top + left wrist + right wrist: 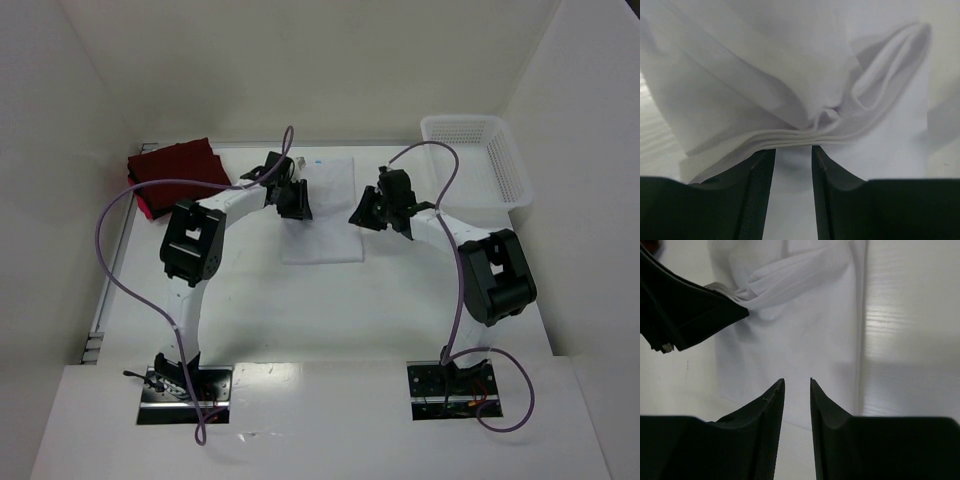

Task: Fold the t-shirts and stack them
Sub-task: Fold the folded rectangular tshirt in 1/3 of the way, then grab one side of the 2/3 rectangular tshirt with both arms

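A white t-shirt (325, 215) lies folded in a flat rectangle mid-table. My left gripper (294, 203) is at its left edge. In the left wrist view, stacked layers of the white t-shirt (790, 75) bunch across the left gripper (793, 148) and cover its fingertips, with wrinkles pulling toward them. In the right wrist view, that gathered cloth (780, 277) rises to the left finger (700, 310). My right gripper (797, 381) hovers over the shirt's right side with its jaws narrowly apart and empty. Dark red t-shirts (175, 175) sit folded and stacked at the back left.
A white mesh basket (478, 165) stands at the back right corner. White walls close in the table on the left, back and right. Both arm bases and their purple cables are at the near edge.
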Robot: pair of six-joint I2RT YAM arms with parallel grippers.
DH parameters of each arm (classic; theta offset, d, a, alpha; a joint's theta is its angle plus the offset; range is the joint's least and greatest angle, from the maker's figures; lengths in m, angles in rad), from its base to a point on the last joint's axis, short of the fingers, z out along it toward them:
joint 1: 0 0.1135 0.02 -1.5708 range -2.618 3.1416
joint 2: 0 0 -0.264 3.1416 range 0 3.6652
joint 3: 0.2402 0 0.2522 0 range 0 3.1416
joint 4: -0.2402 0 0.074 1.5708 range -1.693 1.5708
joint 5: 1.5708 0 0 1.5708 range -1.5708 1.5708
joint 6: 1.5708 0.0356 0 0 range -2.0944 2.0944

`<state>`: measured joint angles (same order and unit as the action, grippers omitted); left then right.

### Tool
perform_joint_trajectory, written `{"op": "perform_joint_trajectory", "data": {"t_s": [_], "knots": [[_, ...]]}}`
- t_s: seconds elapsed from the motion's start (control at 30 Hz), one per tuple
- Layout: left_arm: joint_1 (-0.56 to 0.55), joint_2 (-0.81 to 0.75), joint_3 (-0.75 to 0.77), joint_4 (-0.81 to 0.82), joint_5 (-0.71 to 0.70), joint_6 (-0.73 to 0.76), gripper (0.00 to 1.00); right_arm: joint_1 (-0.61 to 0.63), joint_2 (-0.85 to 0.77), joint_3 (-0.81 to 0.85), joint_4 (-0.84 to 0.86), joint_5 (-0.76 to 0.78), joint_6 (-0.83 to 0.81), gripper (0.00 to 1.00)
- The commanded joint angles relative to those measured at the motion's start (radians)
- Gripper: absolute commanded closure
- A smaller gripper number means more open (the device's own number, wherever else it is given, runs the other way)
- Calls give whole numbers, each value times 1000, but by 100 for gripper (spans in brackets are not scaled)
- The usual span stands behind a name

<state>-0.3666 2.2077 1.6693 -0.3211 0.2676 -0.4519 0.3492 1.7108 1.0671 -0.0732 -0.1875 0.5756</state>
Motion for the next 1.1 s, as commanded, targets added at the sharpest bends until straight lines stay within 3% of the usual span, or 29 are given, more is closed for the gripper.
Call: {"op": "perform_joint_trajectory", "data": {"t_s": [0.0,0.13,0.27,0.4,0.5,0.77,1.07], "knots": [[22,48,72,3,-55,-1,57,2,21,71,27,5,-29,67],[43,92,150,-10,-70,-1,53,2,30,90,27,0,-29,65],[57,72,155,17,-61,-1,44,2,30,96,18,-4,-40,62],[57,-35,109,54,-148,8,13,2,17,90,-14,20,-40,55],[57,-150,20,56,-193,26,1,2,-36,24,-30,29,0,47],[57,-440,-376,77,-125,-54,0,25,-139,-162,7,-23,35,36],[14,-517,-635,106,-108,-134,3,90,-148,-217,43,-9,56,35]]}}
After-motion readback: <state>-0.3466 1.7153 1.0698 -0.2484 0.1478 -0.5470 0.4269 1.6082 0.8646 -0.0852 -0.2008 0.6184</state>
